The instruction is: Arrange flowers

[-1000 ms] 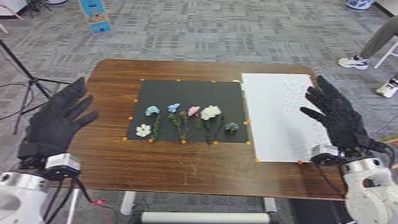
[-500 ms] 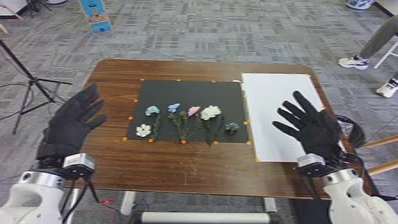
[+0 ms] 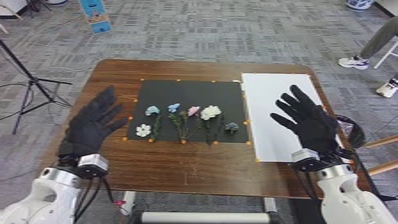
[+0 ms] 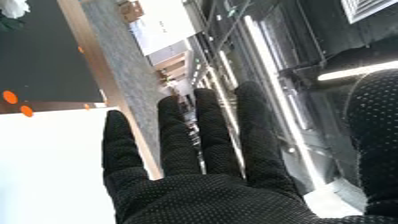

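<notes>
A: Is any lettering legible?
B: None in either view; in the head view, the tall, narrow blue panel with a tan patch (image 3: 100,27) bears marks too small to read.

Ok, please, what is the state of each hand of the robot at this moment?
Left hand: open, holding nothing.
Right hand: open, holding nothing.

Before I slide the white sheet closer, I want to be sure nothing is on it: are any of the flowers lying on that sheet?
No, the flowers lie on the black sheet beside it.
</notes>
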{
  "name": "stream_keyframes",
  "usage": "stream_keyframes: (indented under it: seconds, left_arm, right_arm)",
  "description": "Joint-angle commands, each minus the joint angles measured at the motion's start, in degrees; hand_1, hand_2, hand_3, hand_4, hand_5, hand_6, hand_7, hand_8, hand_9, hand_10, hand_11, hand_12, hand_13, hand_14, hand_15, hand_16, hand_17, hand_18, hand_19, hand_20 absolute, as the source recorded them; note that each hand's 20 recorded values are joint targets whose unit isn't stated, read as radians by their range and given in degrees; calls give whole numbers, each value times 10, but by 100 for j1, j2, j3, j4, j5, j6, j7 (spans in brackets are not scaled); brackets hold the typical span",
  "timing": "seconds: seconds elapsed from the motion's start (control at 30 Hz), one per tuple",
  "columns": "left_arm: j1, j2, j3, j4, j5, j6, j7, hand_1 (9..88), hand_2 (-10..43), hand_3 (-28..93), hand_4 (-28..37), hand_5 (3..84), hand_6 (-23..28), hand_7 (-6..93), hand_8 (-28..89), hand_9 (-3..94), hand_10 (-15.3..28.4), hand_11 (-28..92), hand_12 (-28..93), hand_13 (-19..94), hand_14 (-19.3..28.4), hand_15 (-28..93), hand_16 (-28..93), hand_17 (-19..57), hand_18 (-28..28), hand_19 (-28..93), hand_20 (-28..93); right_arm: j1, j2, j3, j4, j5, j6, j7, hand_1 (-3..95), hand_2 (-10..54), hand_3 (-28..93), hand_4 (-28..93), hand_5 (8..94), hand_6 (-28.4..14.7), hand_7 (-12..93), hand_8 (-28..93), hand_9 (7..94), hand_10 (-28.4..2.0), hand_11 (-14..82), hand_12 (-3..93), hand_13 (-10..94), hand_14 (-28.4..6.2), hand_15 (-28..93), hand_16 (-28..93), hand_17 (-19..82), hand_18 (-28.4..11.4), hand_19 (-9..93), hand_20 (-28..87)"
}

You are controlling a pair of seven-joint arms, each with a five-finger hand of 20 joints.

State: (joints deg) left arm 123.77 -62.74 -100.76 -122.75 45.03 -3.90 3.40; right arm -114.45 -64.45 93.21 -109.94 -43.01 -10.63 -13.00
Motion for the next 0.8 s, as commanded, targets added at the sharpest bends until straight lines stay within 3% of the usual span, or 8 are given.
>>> stream_keyframes:
  seconds: [0.03,0.13,0.27,0.37,0.43,0.53,0.7,0.8]
  left_arm:
    - [-194,-88,214,64,-86,269,122,231,-74,673,-283,232,17,162,-82,184,96,86,202,163,127,123,71,-111,230,436,15]
    - [-220,14,177,38,-78,394,255,229,-74,678,-283,240,17,165,-84,194,97,101,196,166,126,134,66,-114,228,433,31]
    - [-85,-170,274,9,-352,596,453,227,-74,684,-283,254,19,174,-87,210,101,122,183,184,127,163,57,-112,225,429,51]
    - [38,-154,204,-8,-601,498,427,229,-73,689,-283,264,21,176,-89,220,104,129,178,196,130,177,52,-109,225,428,57]
    - [-24,-129,221,11,-496,580,412,230,-72,691,-283,266,22,176,-90,222,103,132,175,197,131,180,49,-107,225,430,60]
    - [-280,-35,328,92,-534,586,550,230,-72,691,-283,268,22,176,-90,224,103,136,172,200,132,183,44,-107,225,430,63]
    - [9,-185,293,-18,-626,665,582,227,-68,695,-283,276,24,178,-90,233,106,144,169,206,133,198,42,-106,225,431,66]
    - [86,-149,190,-21,-684,550,384,227,-69,697,-283,282,24,177,-91,237,107,146,165,209,133,200,38,-104,226,430,67]
  right_arm:
    - [-248,-124,50,-138,256,89,118,156,-53,815,-240,355,-1,75,-82,334,-103,27,192,227,-112,3,362,-29,-223,358,139]
    - [-233,-163,-3,-117,526,63,157,161,-52,816,-238,357,-10,77,-77,342,-111,30,194,244,-114,24,361,-8,-222,374,151]
    - [-185,-125,-21,-96,529,69,308,167,-53,824,-236,360,-14,84,-78,356,-118,33,201,266,-117,93,318,9,-223,381,176]
    - [-128,-183,-21,-86,443,-23,282,168,-53,828,-234,361,-17,86,-76,363,-121,34,200,299,-119,143,302,8,-225,381,178]
    - [-163,-125,26,-112,389,-13,308,169,-52,828,-234,362,-17,86,-76,368,-122,36,199,301,-120,155,293,7,-226,378,175]
    - [-142,-120,22,-109,458,58,253,168,-51,829,-234,365,-18,87,-77,377,-122,39,199,299,-120,160,283,5,-225,375,172]
    - [16,-200,-90,-14,476,-220,416,169,-51,832,-233,378,-18,92,-77,392,-123,44,200,286,-119,154,276,3,-226,376,172]
    - [-39,-171,-22,-43,352,-221,367,170,-49,832,-234,386,-17,95,-78,402,-126,54,203,283,-119,154,274,1,-226,378,172]
